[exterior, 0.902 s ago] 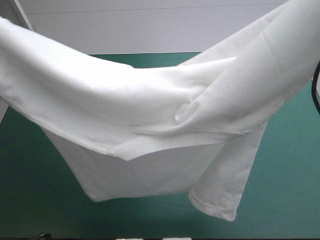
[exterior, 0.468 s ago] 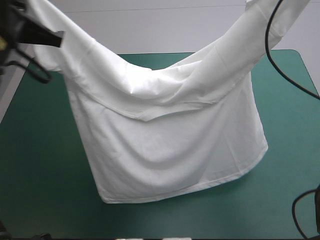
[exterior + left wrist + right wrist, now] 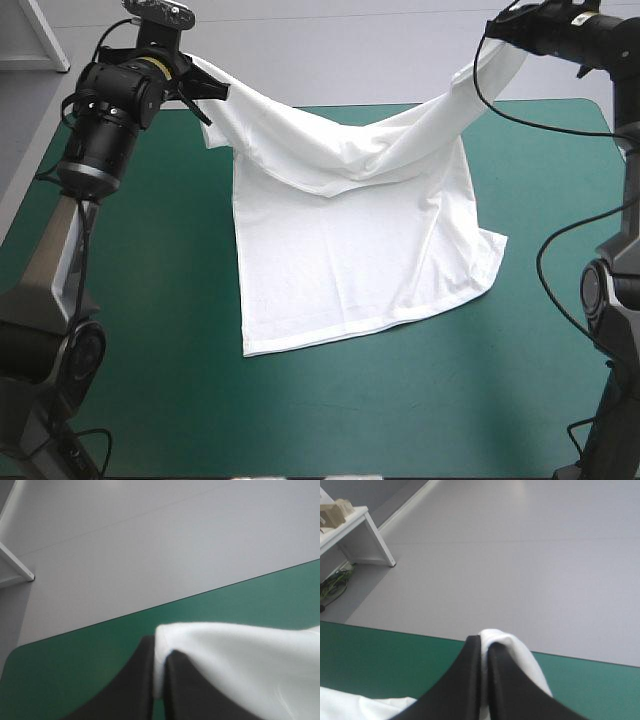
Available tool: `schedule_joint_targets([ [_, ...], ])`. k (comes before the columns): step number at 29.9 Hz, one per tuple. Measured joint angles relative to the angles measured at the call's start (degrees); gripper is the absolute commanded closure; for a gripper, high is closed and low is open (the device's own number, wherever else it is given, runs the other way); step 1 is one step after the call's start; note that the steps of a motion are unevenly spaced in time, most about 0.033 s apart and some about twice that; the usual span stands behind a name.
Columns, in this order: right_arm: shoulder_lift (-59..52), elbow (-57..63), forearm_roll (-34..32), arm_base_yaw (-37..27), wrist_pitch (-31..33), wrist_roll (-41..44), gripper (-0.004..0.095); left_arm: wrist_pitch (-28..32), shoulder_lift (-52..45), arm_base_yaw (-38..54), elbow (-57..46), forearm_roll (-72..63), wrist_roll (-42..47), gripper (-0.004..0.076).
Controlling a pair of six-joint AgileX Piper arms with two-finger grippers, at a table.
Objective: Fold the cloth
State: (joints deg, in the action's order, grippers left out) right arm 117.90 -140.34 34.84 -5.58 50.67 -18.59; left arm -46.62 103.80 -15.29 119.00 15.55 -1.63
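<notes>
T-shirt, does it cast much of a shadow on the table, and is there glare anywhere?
High view: even light; the T-shirt lays only a faint shadow on the cover along its near hem, with grey shading in its sagging folds. Left wrist view: it shows bright, almost featureless, between the black jaws. Right wrist view: the same; no glare.

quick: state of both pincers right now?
Left pincer: shut on the T-shirt, holding one top end up.
Right pincer: shut on the T-shirt, holding the other top end up.
</notes>
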Motion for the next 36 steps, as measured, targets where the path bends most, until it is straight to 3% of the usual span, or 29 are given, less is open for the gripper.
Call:
schedule_joint_targets([
  [6, 11.1, 0.37, 6.09, 0.6, -6.88, -10.19, 0.0915, 7.19, 9.68, 2.07, -0.11, -0.47, 0.06, 0.0703],
  [8, 13.96, 0.5, 8.06, 1.28, -9.34, -13.67, 0.0845, 9.56, 12.86, 2.23, -0.11, -0.47, 0.19, 0.0703],
  [12, 18.22, 0.54, 11.36, 2.44, -12.22, -16.38, 0.0492, 11.94, 17.81, 2.34, -0.22, -0.47, 0.67, 0.0656],
  [14, 19.73, 0.54, 11.99, 2.66, -12.71, -16.82, 0.027, 12.65, 19.68, 2.47, -0.28, -0.47, 0.67, 0.0558],
  [16, 21.02, 0.54, 12.2, 2.78, -12.88, -16.84, 0.0156, 13.88, 20.92, 2.6, -0.28, -0.47, 0.67, 0.0409],
  [19, 21.74, 0.57, 11.94, 2.78, -12.64, -16.78, 0.0154, 16.18, 21.93, 3.3, -0.3, -0.68, 0.82, 0.0172],
  [21, 21.74, 0.57, 11.21, 2.73, -12.02, -16.02, 0.0181, 17.97, 22.06, 3.88, -0.3, -0.7, 0.87, 0.0095],
  [26, 21.54, -0.99, 6.54, 1.96, -5.65, -13.85, 0.0215, 17.4, 21.77, 4.68, 0.21, -0.51, 0.87, 0.0108],
  [36, 11.0, -3.31, -6.53, -0.84, 16.25, -3.01, 0.0307, 0.81, 9.51, 2.7, 1.84, -1.64, 0.82, 0.0129],
])
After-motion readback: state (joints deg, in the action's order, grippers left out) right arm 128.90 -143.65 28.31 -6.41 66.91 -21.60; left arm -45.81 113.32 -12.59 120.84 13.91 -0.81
